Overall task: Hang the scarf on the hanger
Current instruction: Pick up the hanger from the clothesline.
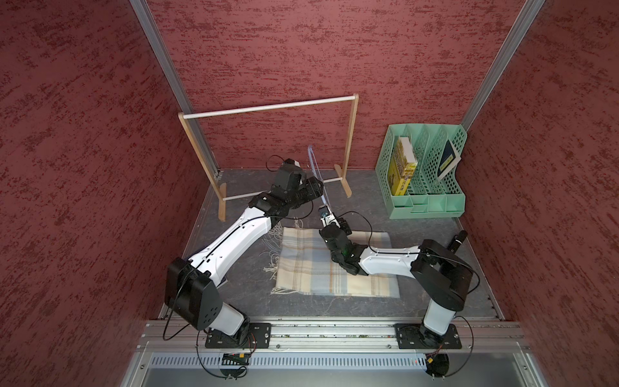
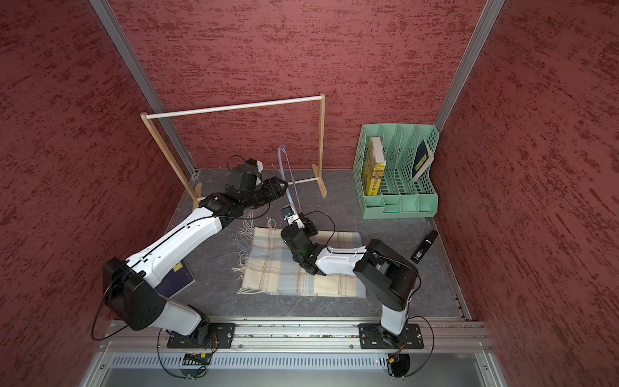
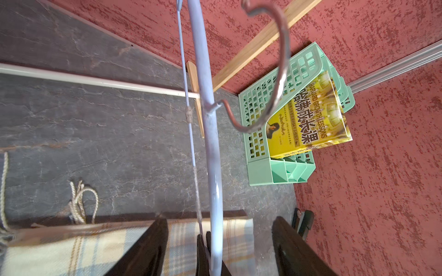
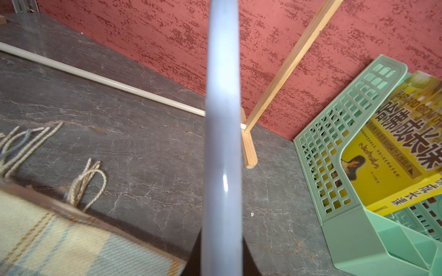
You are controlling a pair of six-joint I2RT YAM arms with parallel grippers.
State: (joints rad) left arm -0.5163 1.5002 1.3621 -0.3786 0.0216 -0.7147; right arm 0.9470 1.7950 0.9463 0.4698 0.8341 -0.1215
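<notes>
The scarf (image 1: pixel 311 268) (image 2: pixel 278 271) lies folded flat on the dark table, its fringe toward the left arm; its edge also shows in the wrist views (image 3: pixel 59 251) (image 4: pixel 47 239). My right gripper (image 1: pixel 325 216) (image 2: pixel 291 214) (image 4: pixel 221 236) is shut on one end of the pale-blue hanger (image 1: pixel 313 160) (image 2: pixel 282 157) (image 4: pixel 222 119), which stands upright above the scarf's far edge. My left gripper (image 1: pixel 320 184) (image 2: pixel 284 183) (image 3: pixel 220 219) is open. Its fingers (image 3: pixel 153 246) straddle the hanger's arm (image 3: pixel 210 143) without touching it, below the wire hook (image 3: pixel 279 71).
A wooden rack (image 1: pixel 268 107) with white rods stands at the back, just behind the hanger. A green file organizer (image 1: pixel 422 174) with a yellow book (image 1: pixel 403 167) sits at the back right. A black stick-like object (image 2: pixel 424 246) lies by the right wall, and a dark book (image 2: pixel 174 281) under the left arm.
</notes>
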